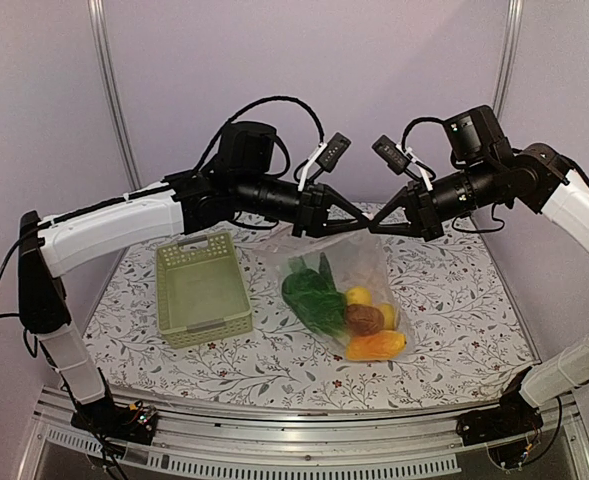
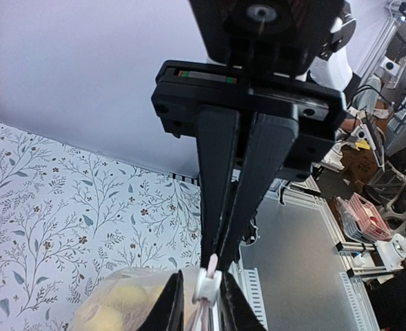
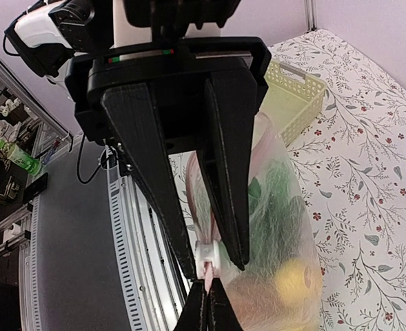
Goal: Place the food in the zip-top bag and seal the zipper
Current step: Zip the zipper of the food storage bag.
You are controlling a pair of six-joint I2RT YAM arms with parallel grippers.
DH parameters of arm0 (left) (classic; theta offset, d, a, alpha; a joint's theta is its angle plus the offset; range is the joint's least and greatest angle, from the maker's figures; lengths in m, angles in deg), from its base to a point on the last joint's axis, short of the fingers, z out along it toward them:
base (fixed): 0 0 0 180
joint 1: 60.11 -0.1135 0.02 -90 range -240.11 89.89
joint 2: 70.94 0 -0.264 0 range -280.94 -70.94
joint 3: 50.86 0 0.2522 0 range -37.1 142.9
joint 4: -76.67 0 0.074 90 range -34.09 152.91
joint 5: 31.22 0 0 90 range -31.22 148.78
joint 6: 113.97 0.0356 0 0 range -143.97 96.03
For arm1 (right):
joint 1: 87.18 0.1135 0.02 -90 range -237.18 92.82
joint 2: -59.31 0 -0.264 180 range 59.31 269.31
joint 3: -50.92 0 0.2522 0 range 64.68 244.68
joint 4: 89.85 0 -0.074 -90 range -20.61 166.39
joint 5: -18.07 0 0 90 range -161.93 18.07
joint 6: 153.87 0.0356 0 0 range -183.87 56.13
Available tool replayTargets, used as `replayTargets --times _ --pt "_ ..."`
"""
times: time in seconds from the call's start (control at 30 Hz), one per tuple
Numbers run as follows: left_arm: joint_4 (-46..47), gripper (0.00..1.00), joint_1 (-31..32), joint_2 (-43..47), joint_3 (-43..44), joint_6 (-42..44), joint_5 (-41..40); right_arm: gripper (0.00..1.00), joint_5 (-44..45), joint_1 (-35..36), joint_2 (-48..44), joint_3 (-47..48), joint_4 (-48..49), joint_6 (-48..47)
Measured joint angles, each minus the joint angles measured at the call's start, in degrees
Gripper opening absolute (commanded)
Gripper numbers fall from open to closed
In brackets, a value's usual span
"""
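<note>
On floral table (image 1: 454, 300), green basket (image 1: 206, 328) left of zip-top bag (image 1: 346, 258), zipper (image 3: 208, 258) held aloft

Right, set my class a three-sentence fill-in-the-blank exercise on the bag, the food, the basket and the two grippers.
1. The food lies ____ the zip-top bag.
2. The basket stands on the ____ arm's side of the bag.
3. The left gripper is still slightly open, while the right gripper pinches the pale pink ____ along the bag's mouth.

Missing words: inside; left; zipper.
</note>
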Motion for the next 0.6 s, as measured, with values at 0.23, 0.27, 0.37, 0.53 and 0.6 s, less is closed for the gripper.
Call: replayTargets --times 0.23,0.27,0.37,0.53,0.6 --pt "0.1 0.05 0.0 0.0 0.0 -0.3 1.0 0.00 0.5 0.0 0.0 0.0 0.0 0.0" --pt "0.1 0.05 0.0 0.0 0.0 -0.2 1.0 0.00 0.7 0.0 0.0 0.0 0.0 0.1" --pt "0.0 0.06 -0.1 0.0 0.0 -0.2 0.5 0.00 1.7 -0.1 0.0 0.0 0.2 0.7" --pt "0.6 0.08 -0.2 0.2 -0.5 0.9 -2.4 0.00 1.9 -2.8 -0.1 -0.9 2.1 3.0" --pt "1.0 0.08 -0.3 0.9 -1.9 1.2 -4.1 0.00 1.9 -4.0 -0.3 -1.5 2.9 3.6"
